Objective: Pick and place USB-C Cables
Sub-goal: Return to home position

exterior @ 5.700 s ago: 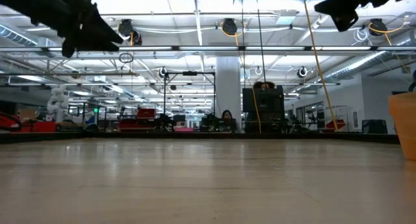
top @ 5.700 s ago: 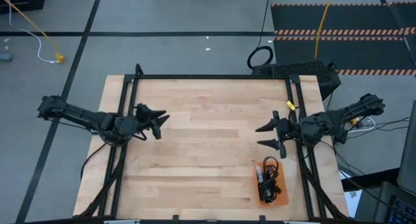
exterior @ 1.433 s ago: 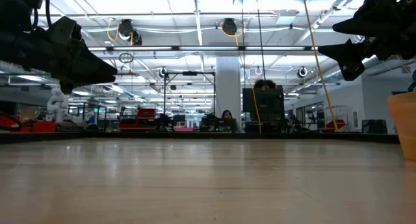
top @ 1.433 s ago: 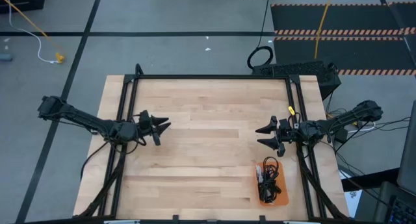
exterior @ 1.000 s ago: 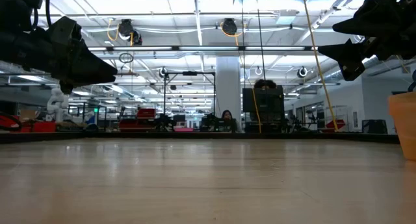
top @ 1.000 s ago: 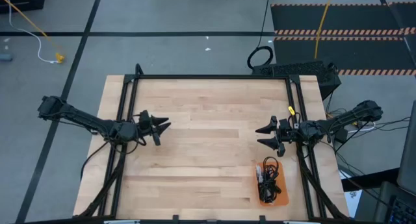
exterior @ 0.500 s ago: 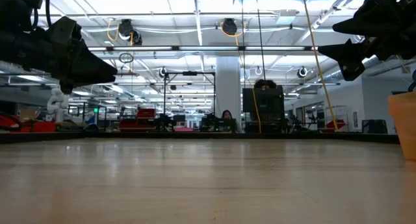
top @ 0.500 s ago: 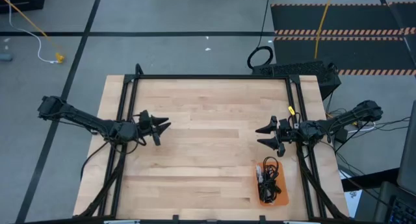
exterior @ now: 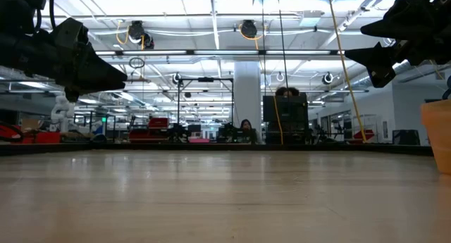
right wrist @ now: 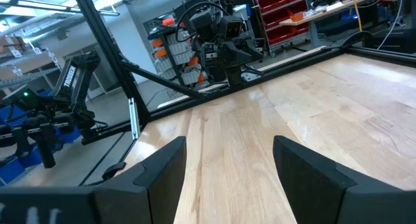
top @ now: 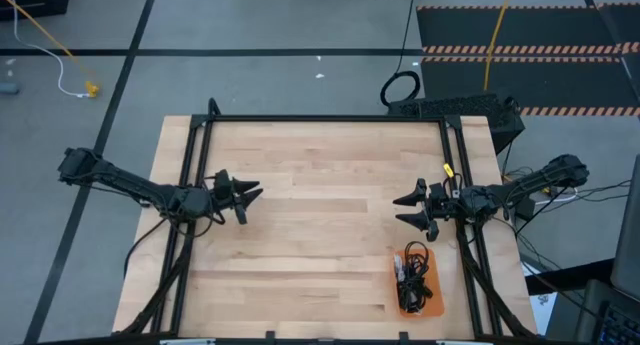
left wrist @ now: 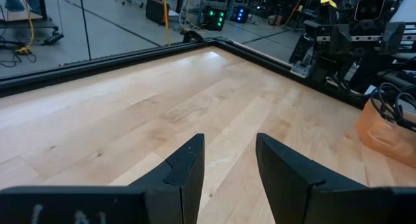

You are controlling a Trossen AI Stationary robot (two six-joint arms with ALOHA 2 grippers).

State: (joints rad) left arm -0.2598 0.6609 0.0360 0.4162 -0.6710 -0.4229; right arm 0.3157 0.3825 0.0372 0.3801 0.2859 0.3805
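Note:
The USB-C cables (top: 413,269) lie as a tangle of black coils, with a bit of white among them, in an orange tray (top: 427,304) near the table's near right corner. The left wrist view shows the tray (left wrist: 380,134) with black loops (left wrist: 394,102) rising over its rim. My left gripper (top: 250,204) hovers open over the table's left part, pointing right, far from the tray. My right gripper (top: 398,210) hovers open just beyond the tray's far end, pointing left. Both stand above the wood in the low view (exterior: 118,77) (exterior: 356,58). Neither holds anything.
Black frame rails (top: 330,118) run along the table's far, left and right sides. A black box (top: 455,107) sits at the far right corner. The large black cable ring (top: 400,88) and a yellow cord (top: 495,35) lie on the floor beyond. Bare wood (top: 320,215) spans between the grippers.

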